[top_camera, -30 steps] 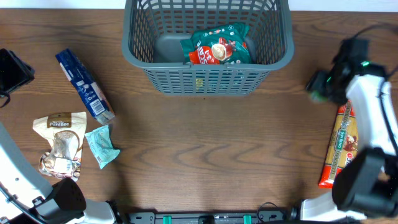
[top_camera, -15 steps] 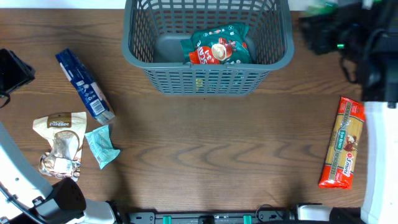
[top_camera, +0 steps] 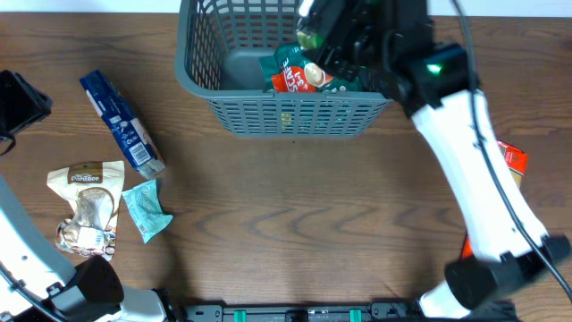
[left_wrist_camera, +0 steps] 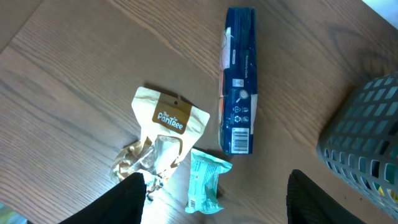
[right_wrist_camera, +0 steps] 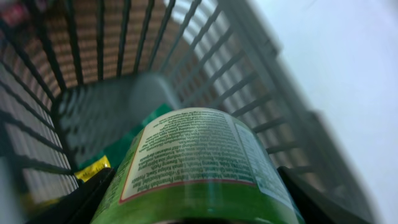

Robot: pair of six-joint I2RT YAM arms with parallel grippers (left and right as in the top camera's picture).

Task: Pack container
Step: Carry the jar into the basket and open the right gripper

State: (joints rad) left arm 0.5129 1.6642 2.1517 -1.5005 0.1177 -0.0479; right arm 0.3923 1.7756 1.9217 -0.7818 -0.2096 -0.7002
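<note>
The container (top_camera: 295,114), a dark grey slotted basket, stands at the table's far middle with a green and red packet (top_camera: 313,72) on its floor. My right gripper (top_camera: 327,29) hangs over the basket's right half, shut on a green labelled canister (right_wrist_camera: 199,162). In the right wrist view the canister fills the space between both fingers, with the container's lattice walls (right_wrist_camera: 93,50) below and ahead. My left gripper (left_wrist_camera: 214,202) is open and holds nothing, above a teal packet (left_wrist_camera: 205,183) on the left of the table.
A long blue packet (top_camera: 121,121), a beige pouch (top_camera: 85,201) and the teal packet (top_camera: 146,210) lie at the left. An orange pasta packet (top_camera: 511,159) lies at the right, mostly hidden under my right arm. The container's corner (left_wrist_camera: 367,143) shows in the left wrist view.
My right arm has swung from the table's right side up and leftward to over the container, carrying the green canister. The left arm and the packets have not moved.
</note>
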